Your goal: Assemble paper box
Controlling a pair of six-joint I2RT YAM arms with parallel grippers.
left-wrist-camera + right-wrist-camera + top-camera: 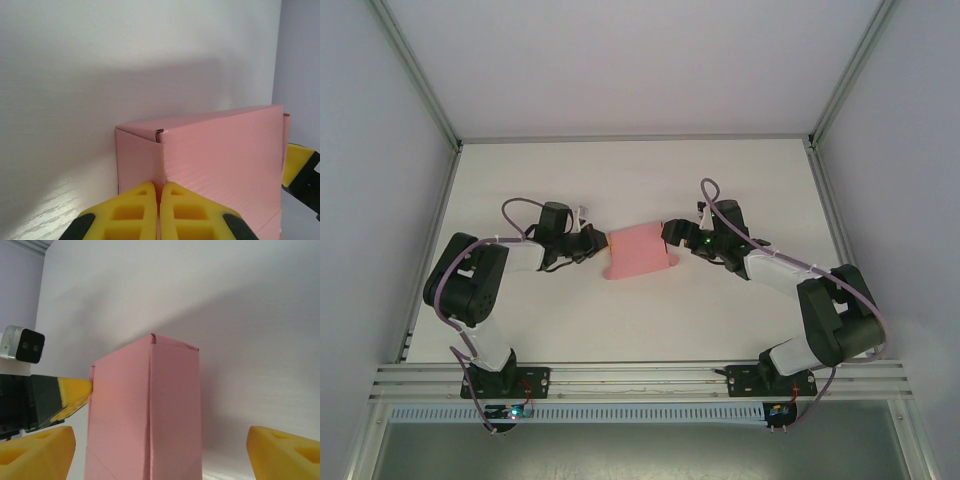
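White table [620, 180], closed pink paper box [642, 252], left end effector [605, 242] clenched on its corner, right end effector [669, 234] released

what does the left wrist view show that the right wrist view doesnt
Left wrist: the left claw shut on a corner edge of the paper box, whose long side faces the camera. Right wrist: the right claw open, a finger on each side of the box's narrow end, not touching it, plus the camera module on the other arm. Both: the box on the white table, and a fingertip of the opposite claw.
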